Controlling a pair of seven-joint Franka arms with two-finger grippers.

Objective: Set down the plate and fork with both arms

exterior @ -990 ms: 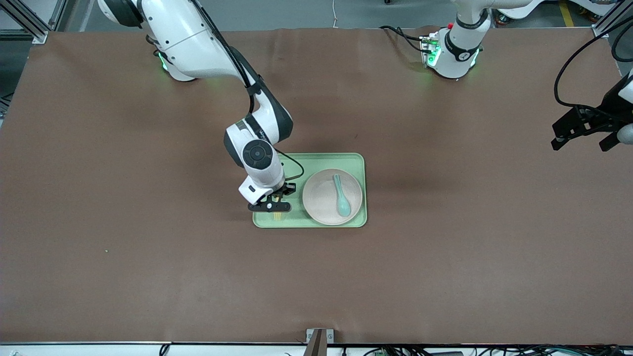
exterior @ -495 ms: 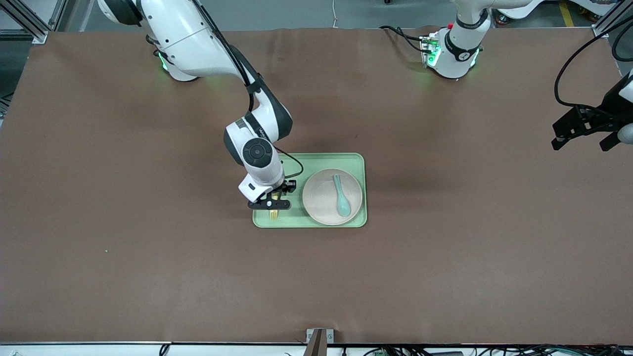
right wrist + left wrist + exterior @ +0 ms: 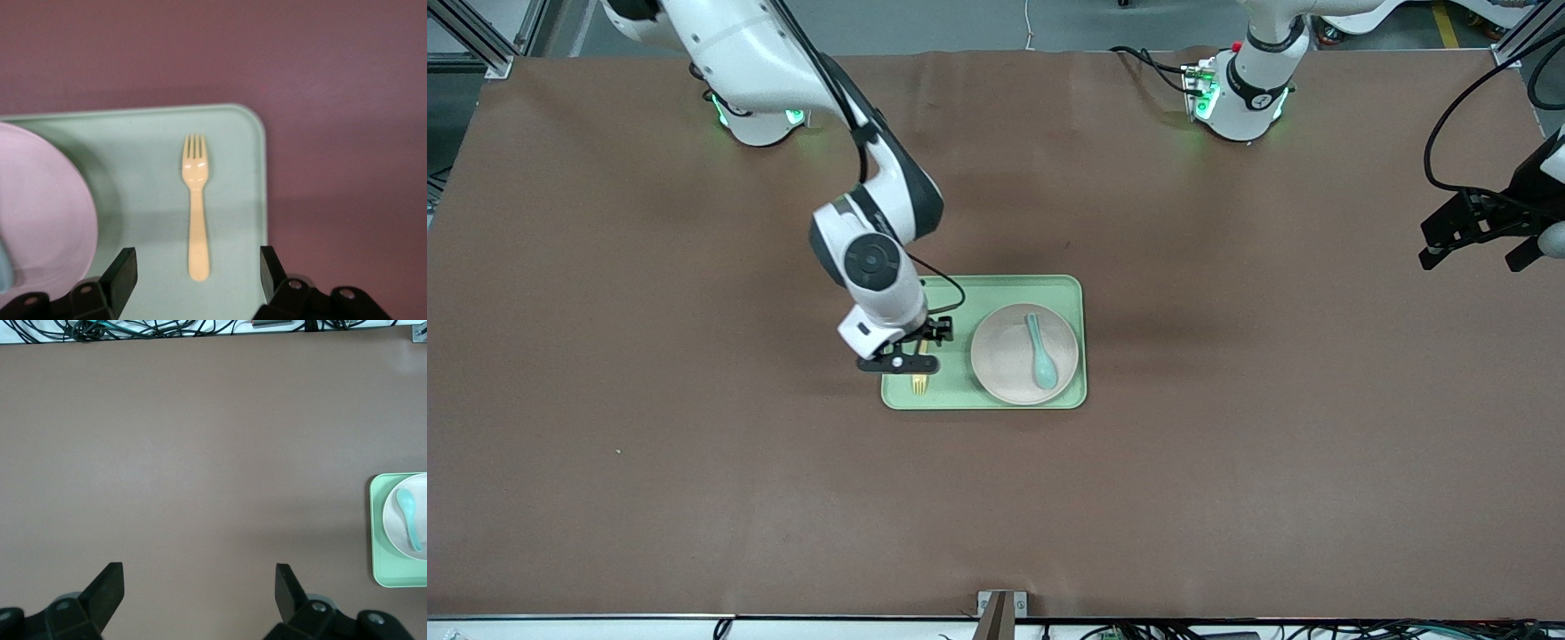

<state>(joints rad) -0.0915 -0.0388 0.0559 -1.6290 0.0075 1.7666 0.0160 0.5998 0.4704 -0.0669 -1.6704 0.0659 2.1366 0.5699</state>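
The pale-yellow fork (image 3: 919,383) (image 3: 195,205) lies flat on the light-green tray (image 3: 996,286) (image 3: 147,127), at the end toward the right arm. The beige plate (image 3: 1009,356) (image 3: 40,213) sits on the same tray beside the fork, with a teal spoon (image 3: 1040,353) in it. My right gripper (image 3: 908,355) (image 3: 198,273) is open and empty above the fork's handle, clear of it. My left gripper (image 3: 1476,247) (image 3: 199,587) is open and empty, held high over the left arm's end of the table. The plate (image 3: 399,533) and spoon (image 3: 408,527) also show in the left wrist view.
The tray also shows at the edge of the left wrist view (image 3: 383,573). Brown cloth (image 3: 694,462) covers the whole table. Cables (image 3: 133,328) run along the table edge nearest the front camera.
My right gripper has risen off the tray and drifted toward the right arm's end, leaving the fork lying on the tray. The left arm has not moved.
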